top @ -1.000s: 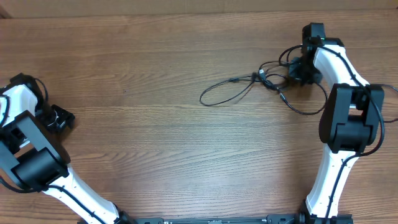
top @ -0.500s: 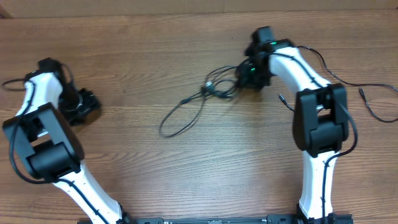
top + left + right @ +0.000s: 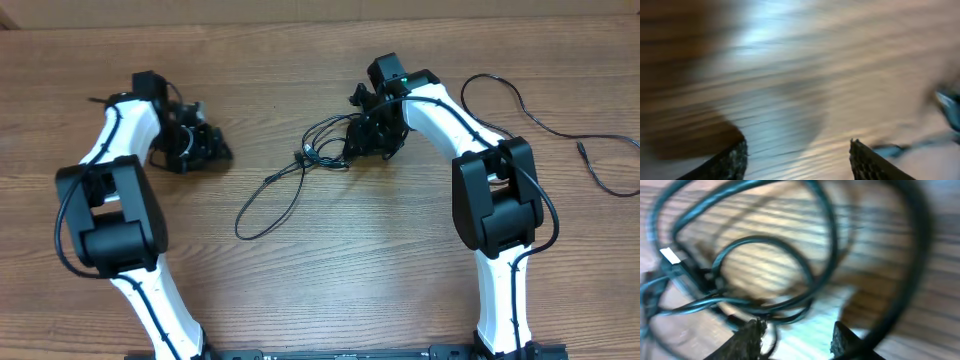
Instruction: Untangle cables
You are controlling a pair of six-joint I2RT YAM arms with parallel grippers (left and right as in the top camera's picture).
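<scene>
The two arms rise from the near edge of the tabletop [image 3: 330, 290], the left arm [image 3: 105, 215] at the near left and the right arm [image 3: 497, 205] at the near right. Both reach away toward the far half.

Nearest of the cables is a long thin loop [image 3: 241, 225], which lies flat on the wood a little left of the middle. It runs up and to the right into the tangled knot of cables [image 3: 322, 152], around the middle of the tabletop's width and in its far half.

The right pincer [image 3: 370, 140] sits just right of that knot and touches or overlaps its strands. Its own camera is blurred. It shows the pincer [image 3: 797, 337] with its fingers [image 3: 752, 336] spread, pale wood in the gap, and dark coils crossing just beyond the tips. I see nothing clamped between them. A plug with a white face [image 3: 670, 255] lies at the left of those coils.

The left pincer [image 3: 215, 146] hovers well to the left of the knot, toward the far left. In its blurred wrist view the pincer [image 3: 799, 161] is spread wide over bare wood, with nothing between the tips.

Toward the far right corner, a separate cable [image 3: 525, 108] curves off the right edge. Another with a small plug [image 3: 580, 148] lies just nearer.
</scene>
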